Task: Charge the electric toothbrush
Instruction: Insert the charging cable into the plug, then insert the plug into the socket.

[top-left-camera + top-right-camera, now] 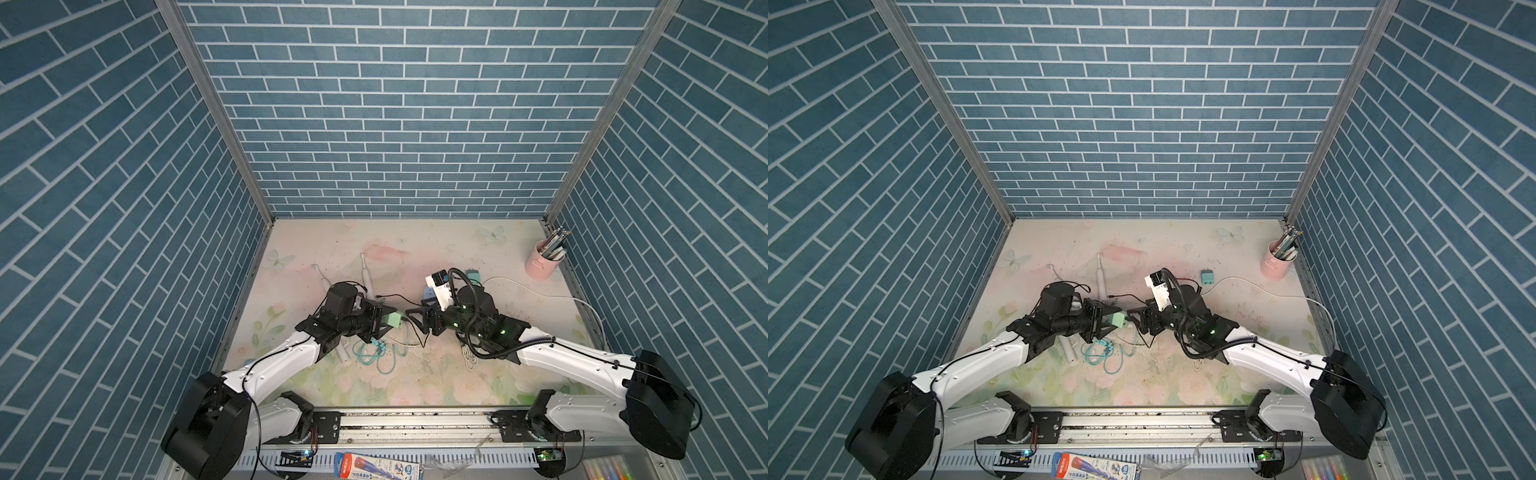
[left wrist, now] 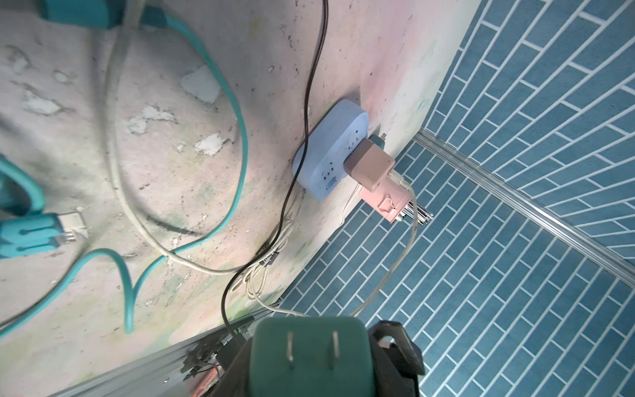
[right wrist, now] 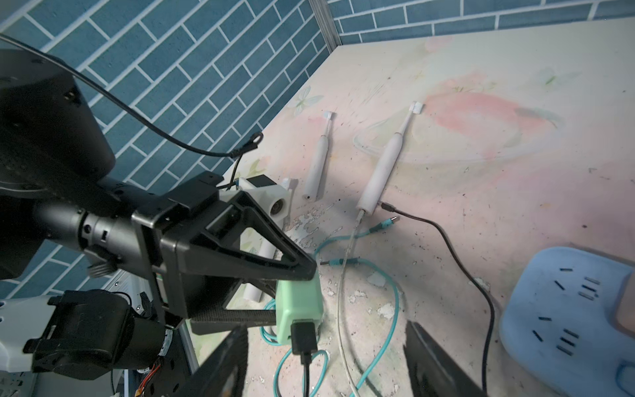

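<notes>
Where the left wall (image 1: 124, 208) meets the table (image 1: 415, 386), the left arm's elbow sits near the edge, so room is tight on that side. The back wall (image 1: 395, 124) is well apart from both arms, with open mat in front of it. A front rail (image 1: 415, 419) closes the near edge.

Left of centre, two white brushes lie flat, heads toward the back wall. The shorter toothbrush (image 3: 318, 161) runs partly under the left wrist in both top views. The longer toothbrush (image 3: 381, 168) has a slim white handle, a narrow neck and a small bristle head. A pale cable (image 3: 359, 216) meets its base. The free end of the black cable (image 3: 387, 207) lies just beside that base. A third white handle (image 1: 341, 353) shows below the left arm.

At centre, the left gripper (image 1: 386, 319) is clamped on the green adapter (image 3: 300, 306), two flat prongs showing in the left wrist view. The black USB plug (image 3: 304, 335) is seated in the adapter. A teal cable (image 2: 31, 235) is tangled on the mat nearby.

The right gripper (image 1: 417, 320) has its jaws spread wide either side of that plug, holding nothing.

Further right, a blue power strip (image 3: 563, 309) carries a tan adapter (image 2: 369, 166). A small teal plug (image 1: 1206, 276) lies just behind it. A pink cup (image 1: 542, 264) of pens stands in the far corner, close to the right wall (image 1: 685, 208).
</notes>
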